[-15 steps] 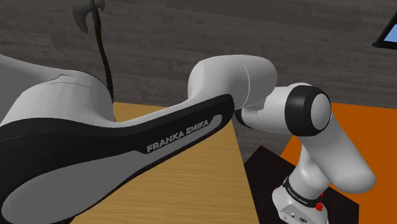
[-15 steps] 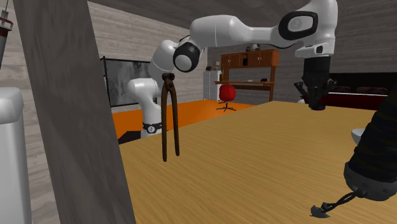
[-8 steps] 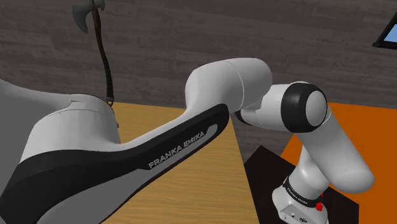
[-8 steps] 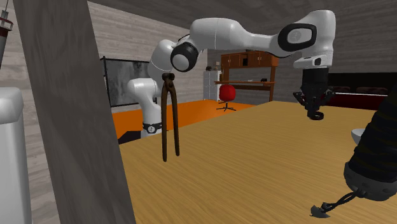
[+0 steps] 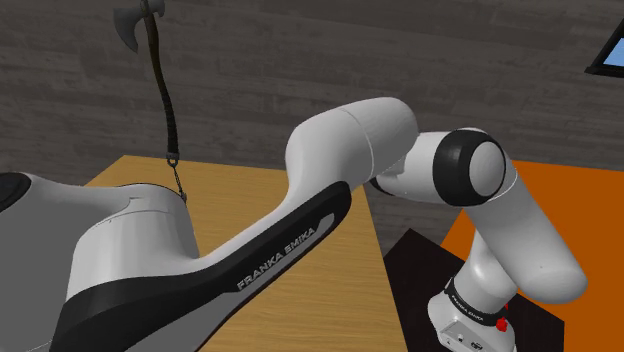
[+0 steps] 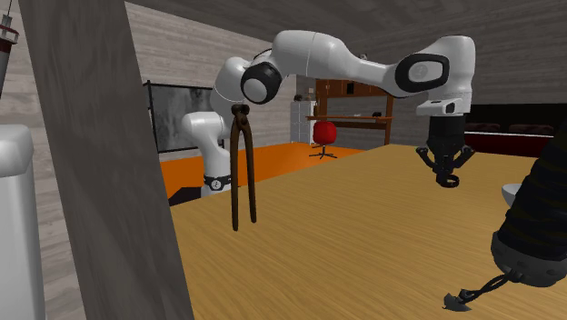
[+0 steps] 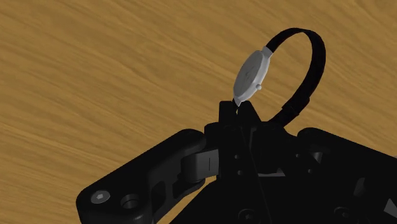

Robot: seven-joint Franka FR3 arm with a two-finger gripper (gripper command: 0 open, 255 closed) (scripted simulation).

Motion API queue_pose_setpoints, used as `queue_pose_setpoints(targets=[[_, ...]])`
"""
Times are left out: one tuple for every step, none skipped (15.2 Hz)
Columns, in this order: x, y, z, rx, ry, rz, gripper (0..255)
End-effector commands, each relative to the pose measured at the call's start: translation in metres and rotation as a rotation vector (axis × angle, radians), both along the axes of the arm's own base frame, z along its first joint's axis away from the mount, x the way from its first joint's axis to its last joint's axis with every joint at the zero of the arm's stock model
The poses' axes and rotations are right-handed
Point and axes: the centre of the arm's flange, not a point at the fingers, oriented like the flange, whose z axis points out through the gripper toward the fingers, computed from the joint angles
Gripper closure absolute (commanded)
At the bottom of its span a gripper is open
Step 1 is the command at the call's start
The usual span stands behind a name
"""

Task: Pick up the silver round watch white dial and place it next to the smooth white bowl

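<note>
Grey walls are closing off the shoulder view, where a wooden table (image 5: 245, 192) is lying under the white arm (image 5: 350, 140), which is stretching from lower left to centre right. An axe (image 5: 135, 22) is hanging at upper left. Turning to the second exterior view, the hand (image 6: 445, 175) is hanging above the table at centre right. A white bowl (image 6: 511, 191) is peeking in at the right edge, and dark tongs (image 6: 242, 164) are standing left of centre. Along the wrist view, the hand (image 7: 236, 108) is pinching the watch (image 7: 252, 75) by the lower edge of its silver case, with the black strap looping at upper right over the wood grain.
</note>
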Motion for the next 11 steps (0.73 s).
queue_pose_setpoints(targets=[[0.0,0.002,-0.01,0.001,0.0,0.0,255],[0.0,0.002,-0.015,0.001,0.0,0.0,255],[0.0,0.002,-0.02,0.001,0.0,0.0,255],[0.0,0.002,-0.023,0.001,0.0,0.0,255],[0.0,0.002,-0.023,0.001,0.0,0.0,255],[0.0,0.002,-0.023,0.001,0.0,0.0,255],[0.0,0.002,-0.023,0.001,0.0,0.0,255],[0.0,0.002,-0.023,0.001,0.0,0.0,255],[0.0,0.002,-0.023,0.001,0.0,0.0,255],[0.0,0.002,-0.023,0.001,0.0,0.0,255],[0.0,0.002,-0.023,0.0,0.0,0.0,255]])
